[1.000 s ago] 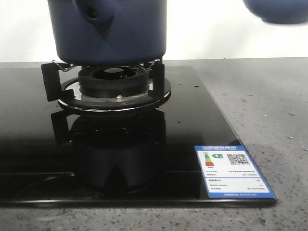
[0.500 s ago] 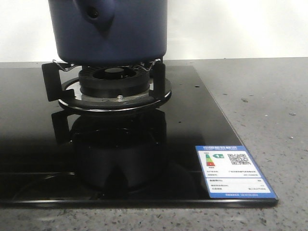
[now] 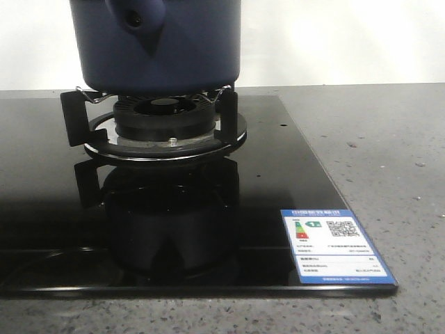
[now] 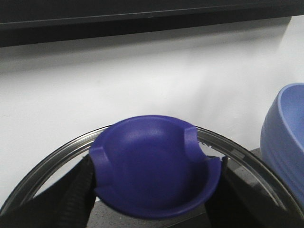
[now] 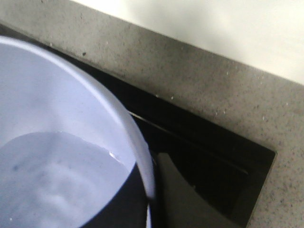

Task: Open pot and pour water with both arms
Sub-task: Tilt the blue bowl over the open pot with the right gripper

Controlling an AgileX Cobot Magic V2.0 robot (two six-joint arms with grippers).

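The dark navy-blue pot [image 3: 160,49] stands on the gas burner [image 3: 165,125], its stubby holed protrusion [image 3: 135,19] facing me; its top is cut off by the frame. Neither gripper shows in the front view. In the left wrist view my left gripper [image 4: 154,190] is shut on the blue knob [image 4: 152,166] of a glass lid with a metal rim [image 4: 247,154], held in front of a white wall. In the right wrist view my right gripper [image 5: 149,204] is shut on the rim of the light-blue bowl [image 5: 57,95], which holds water [image 5: 52,185].
The burner sits on a black glass cooktop [image 3: 278,174] with a blue energy sticker [image 3: 337,247] at its front right corner. Grey speckled counter [image 3: 389,153] lies to the right. The light-blue bowl [image 4: 285,137] also shows beside the lid in the left wrist view.
The blue bowl seen at the top right of the front view one second ago has left the frame. The pot has not moved.
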